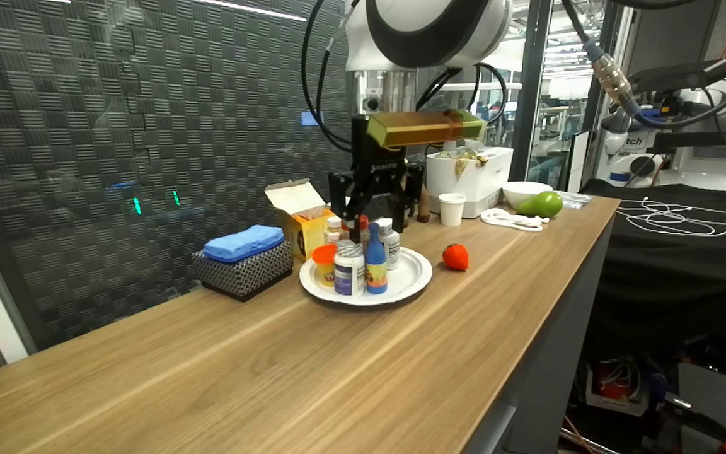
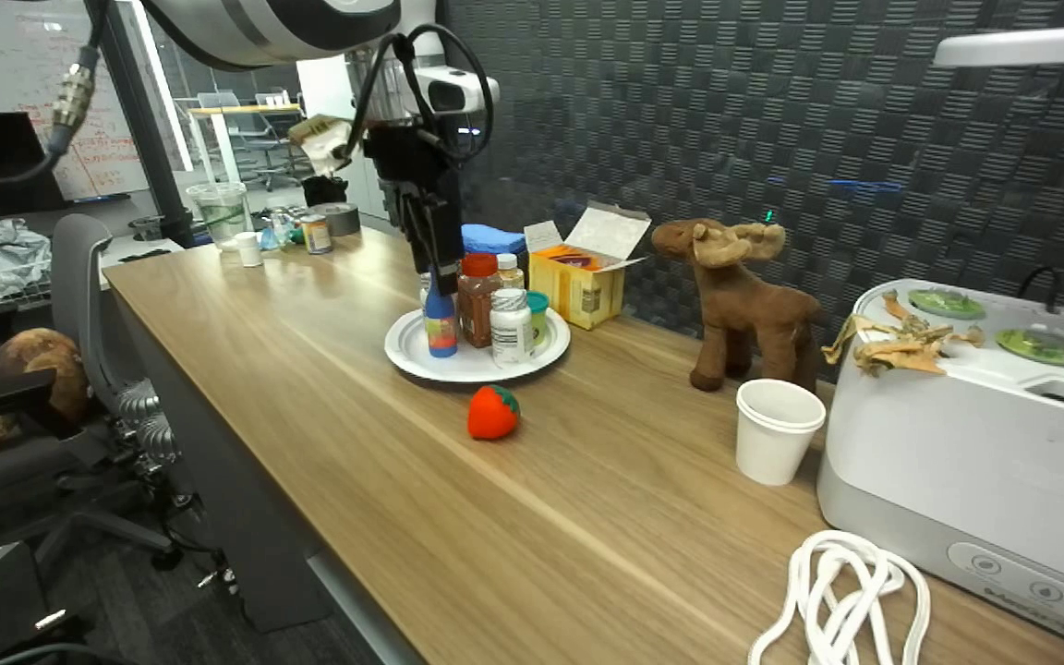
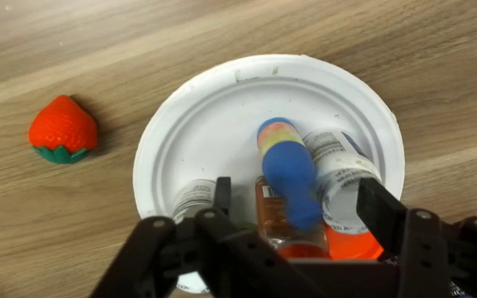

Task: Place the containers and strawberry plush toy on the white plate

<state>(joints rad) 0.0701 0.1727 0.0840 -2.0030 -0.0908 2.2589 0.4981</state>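
"So why did the gripper (image 3: 296, 198) stand spread, gripping nothing?"

"Presumably to leave the blue bottle (image 3: 288, 163) upright between its jaws, beside the other containers (image 2: 477, 309) on the white plate (image 3: 218, 128)."

"Crowded toward one side?"

"Likely to save room: the strawberry (image 3: 62, 126) lay near, on the table (image 3: 68, 215)."

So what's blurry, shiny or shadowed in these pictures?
Wrist view: the dark gripper looks soft, the strawberry toy throws a shadow toward the white plate, and pale glare washes the tabletop at upper left; both exterior views: small green glints show on the dark wall.
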